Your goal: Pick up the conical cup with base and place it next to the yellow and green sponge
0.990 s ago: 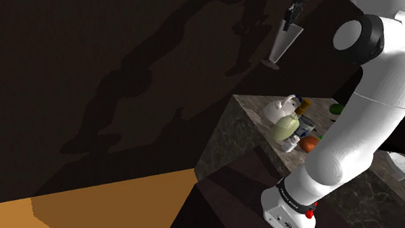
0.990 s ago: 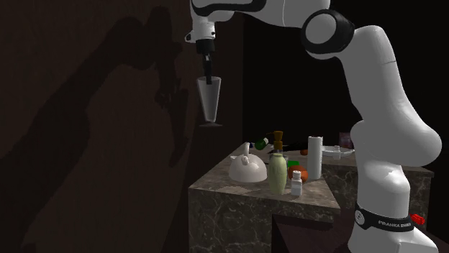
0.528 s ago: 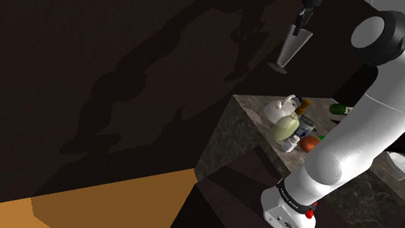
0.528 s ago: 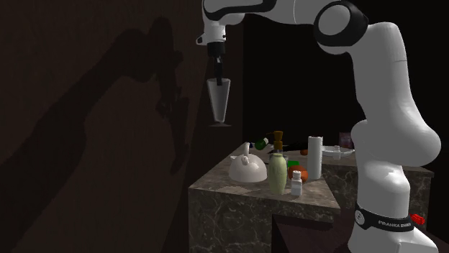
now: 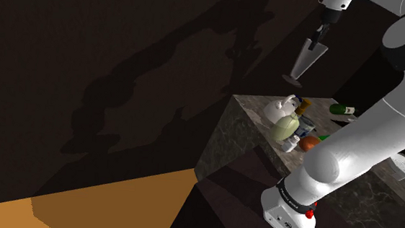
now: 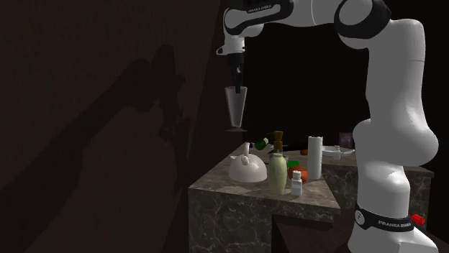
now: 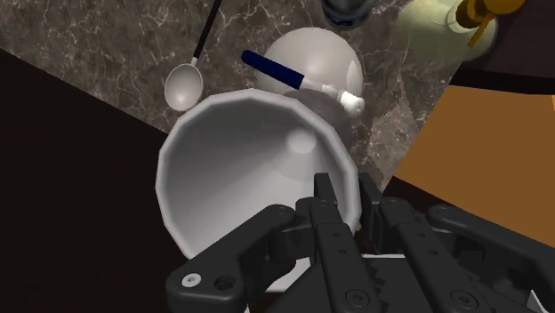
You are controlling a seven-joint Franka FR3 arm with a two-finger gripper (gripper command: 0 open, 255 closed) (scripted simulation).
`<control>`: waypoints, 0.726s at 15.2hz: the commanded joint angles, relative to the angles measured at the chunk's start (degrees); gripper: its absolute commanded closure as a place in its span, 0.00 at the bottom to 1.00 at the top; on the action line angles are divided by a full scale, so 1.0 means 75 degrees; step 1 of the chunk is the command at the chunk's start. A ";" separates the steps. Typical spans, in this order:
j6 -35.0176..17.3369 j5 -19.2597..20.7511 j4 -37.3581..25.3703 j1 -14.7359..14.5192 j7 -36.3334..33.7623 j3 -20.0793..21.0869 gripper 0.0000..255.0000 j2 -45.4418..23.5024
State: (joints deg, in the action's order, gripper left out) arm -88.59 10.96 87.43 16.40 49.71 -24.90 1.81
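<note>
A grey conical cup with a small round base [image 5: 307, 60] hangs in the air, tilted, above the far end of the marble counter [image 5: 230, 137]. My gripper [image 5: 319, 37] is shut on its rim from above. In the second exterior view the cup [image 6: 236, 108] hangs point down under the gripper [image 6: 235, 83], above and to the left of the white teapot [image 6: 247, 168]. In the wrist view I look into the cup's open mouth [image 7: 240, 169]; the gripper [image 7: 345, 196] pinches the rim wall between its two fingers.
The counter [image 6: 223, 188] holds a pale green pump bottle [image 6: 278, 172], a small white bottle [image 6: 296, 187], an orange item [image 6: 300, 175], a white roll [image 6: 314, 157] and a green bottle lying down [image 5: 341, 109]. A spoon [image 7: 182, 84] and a blue-handled brush [image 7: 289, 74] lie below the cup.
The arm has carried the cup a little to the right in both exterior views. The grip has stayed shut on it.
</note>
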 commanded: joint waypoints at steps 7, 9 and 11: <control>-0.0894 0.0405 0.1502 0.0546 0.0981 -0.0618 1.00 0.0924; -0.1095 0.0469 0.1738 0.0686 0.1266 -0.0815 1.00 0.1039; -0.1294 0.0518 0.1936 0.0827 0.1565 -0.1023 1.00 0.1119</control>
State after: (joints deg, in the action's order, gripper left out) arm -97.37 14.85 101.49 22.02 60.03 -31.62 10.29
